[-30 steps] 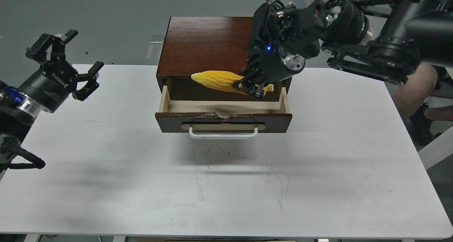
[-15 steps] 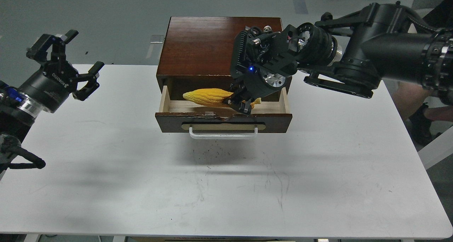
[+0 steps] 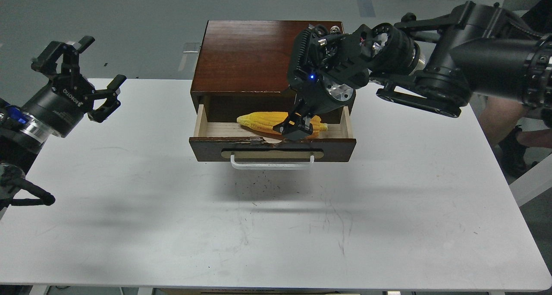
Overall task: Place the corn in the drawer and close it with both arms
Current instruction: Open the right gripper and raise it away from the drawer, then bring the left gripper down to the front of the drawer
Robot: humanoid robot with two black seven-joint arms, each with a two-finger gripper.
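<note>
The yellow corn (image 3: 263, 120) lies lengthwise in the open drawer (image 3: 272, 140) of the dark brown cabinet (image 3: 250, 55), on the pale wood floor. My right gripper (image 3: 298, 129) reaches down from the right, its fingers spread over the corn's thick right end. The drawer's white bar handle (image 3: 272, 162) faces me, and its top edge is chipped. My left gripper (image 3: 101, 66) is open and empty, held above the table's far left, well apart from the cabinet.
The cabinet stands at the back middle of a white table (image 3: 276, 226). The right arm (image 3: 453, 75) spans the cabinet's right side. A person's leg (image 3: 513, 114) shows beyond the table's right edge.
My right gripper carried the corn down from above the cabinet front into the drawer. The corn now rests lower and further right, and the gripper has come down slightly. The left arm has not moved.
</note>
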